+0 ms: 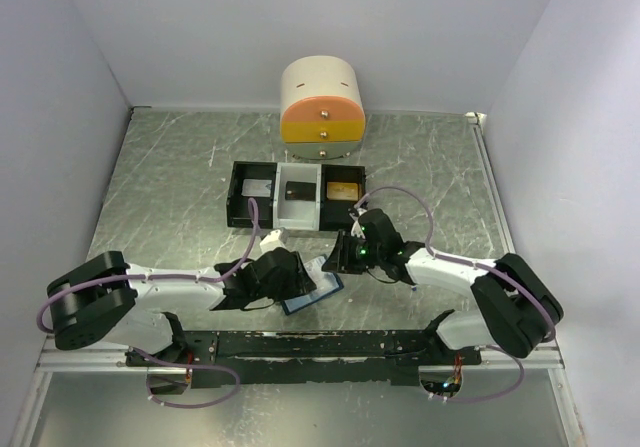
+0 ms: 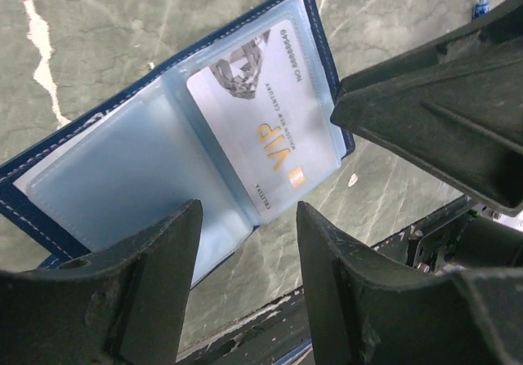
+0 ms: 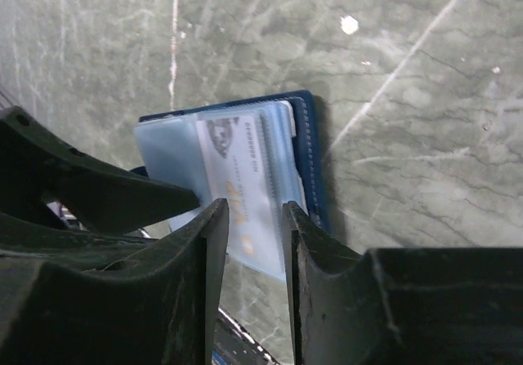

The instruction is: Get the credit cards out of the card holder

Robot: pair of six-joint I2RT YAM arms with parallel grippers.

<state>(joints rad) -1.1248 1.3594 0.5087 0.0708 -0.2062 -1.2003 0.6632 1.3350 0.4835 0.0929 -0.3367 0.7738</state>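
**Card holder open at the desk's near edge, both end effectors over it**

The card holder (image 1: 312,295) lay open and flat on the desk (image 1: 170,187), near the middle of its near edge. Its clear blue sleeves faced up. One pale card (image 2: 261,128) marked VIP sat inside a sleeve, beside the dark blue cover's edge. The left end effector (image 2: 249,218) hung over the fold, fingers apart, nothing between them. The right end effector (image 3: 253,210) stood over the card's end, fingers a narrow gap apart. Contact with the sleeve could not be told.
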